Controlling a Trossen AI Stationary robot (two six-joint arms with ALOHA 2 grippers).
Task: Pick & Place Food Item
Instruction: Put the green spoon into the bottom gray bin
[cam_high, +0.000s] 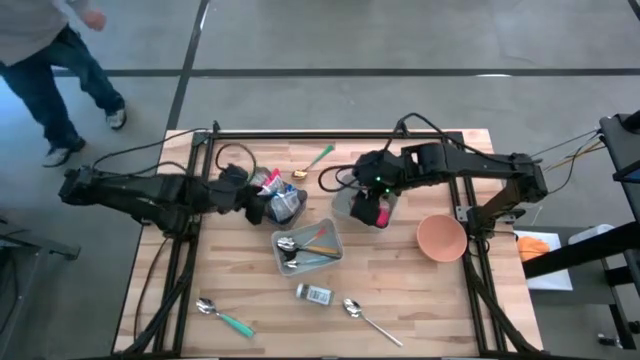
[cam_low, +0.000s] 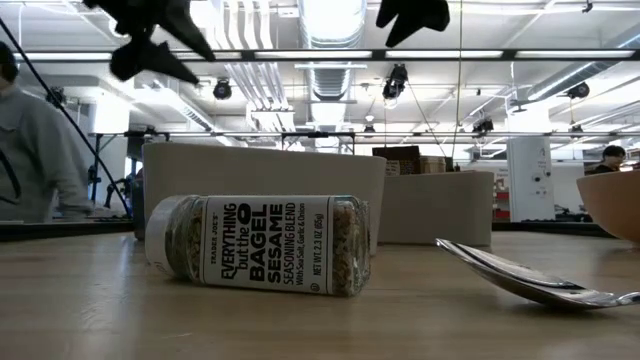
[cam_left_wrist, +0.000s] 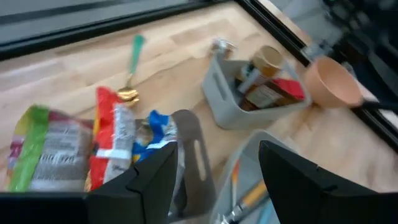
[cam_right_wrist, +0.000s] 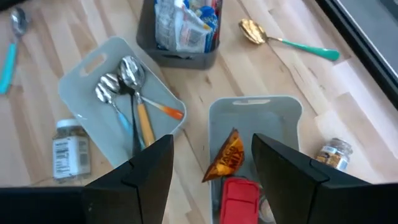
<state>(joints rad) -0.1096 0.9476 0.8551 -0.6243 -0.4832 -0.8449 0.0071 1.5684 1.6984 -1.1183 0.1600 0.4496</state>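
A dark bin (cam_high: 283, 203) left of the table's middle holds colourful snack bags (cam_left_wrist: 93, 149), which stand upright in it. A light grey bin (cam_right_wrist: 255, 109) to its right holds an orange-brown packet (cam_right_wrist: 229, 155), a red pack (cam_right_wrist: 239, 199) and a jar (cam_left_wrist: 264, 96). My left gripper (cam_left_wrist: 217, 155) hangs open above the table on the left of the dark bin (cam_left_wrist: 189, 155), with nothing between its fingers. My right gripper (cam_right_wrist: 211, 146) hangs open high over the grey bin (cam_high: 345, 205), its fingers well clear of the packet and the red pack.
A pale tray (cam_high: 308, 248) with spoons lies near the middle. A seasoning jar (cam_high: 313, 294) lies on its side toward the near edge, between two loose spoons (cam_high: 215, 312) (cam_high: 365, 315). A peach bowl (cam_high: 441, 238) stands at the right. A gold, green-handled spoon (cam_high: 315, 160) lies at the back.
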